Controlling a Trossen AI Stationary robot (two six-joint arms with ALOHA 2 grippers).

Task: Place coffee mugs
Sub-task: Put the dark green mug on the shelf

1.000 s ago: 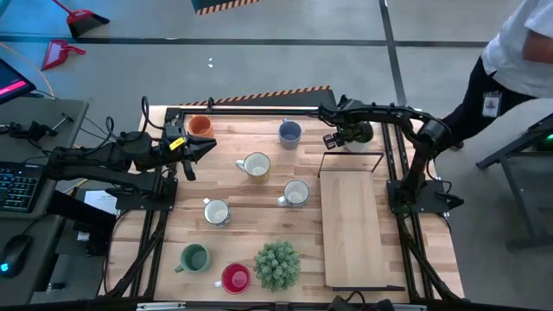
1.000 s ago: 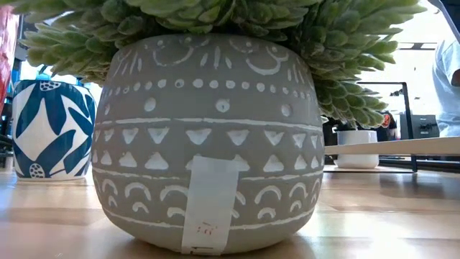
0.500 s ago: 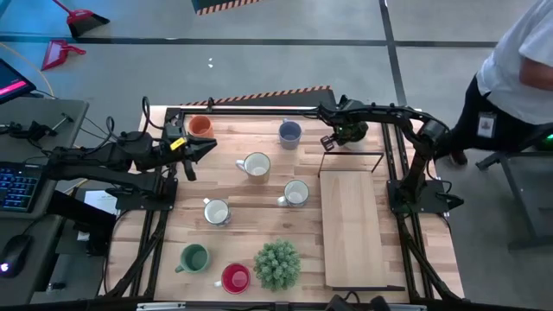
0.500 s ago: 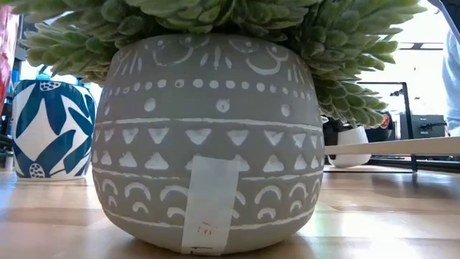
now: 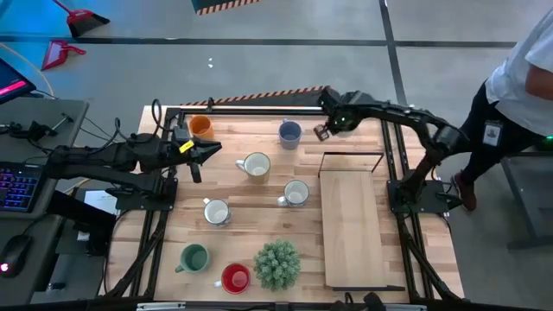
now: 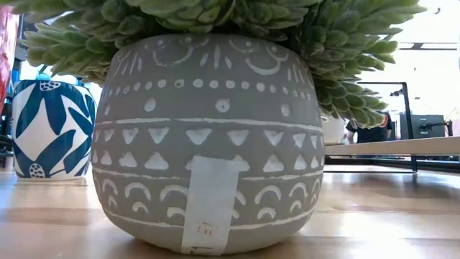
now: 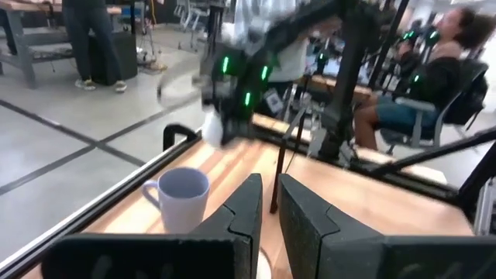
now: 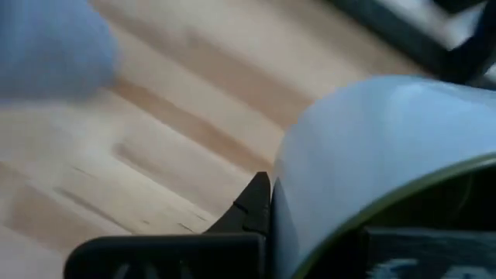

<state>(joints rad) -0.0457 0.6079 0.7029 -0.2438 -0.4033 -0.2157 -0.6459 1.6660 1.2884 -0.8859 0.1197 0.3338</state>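
While spread across the wooden desk (image 5: 259,194), seven coffee mugs (image 5: 257,164) beside the potted plant (image 5: 277,263); eighth, olive-rimmed mug (image 8: 372,163) clenched in right tool (image 5: 328,128), raised near blue-grey mug (image 5: 289,132); left tool (image 5: 210,149) nearly closed, empty.

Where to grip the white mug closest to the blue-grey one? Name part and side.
Probably the rim of the white mug, from straight above: it stands upright, mouth open. Pinch the wall opposite its handle, which points toward the left arm.
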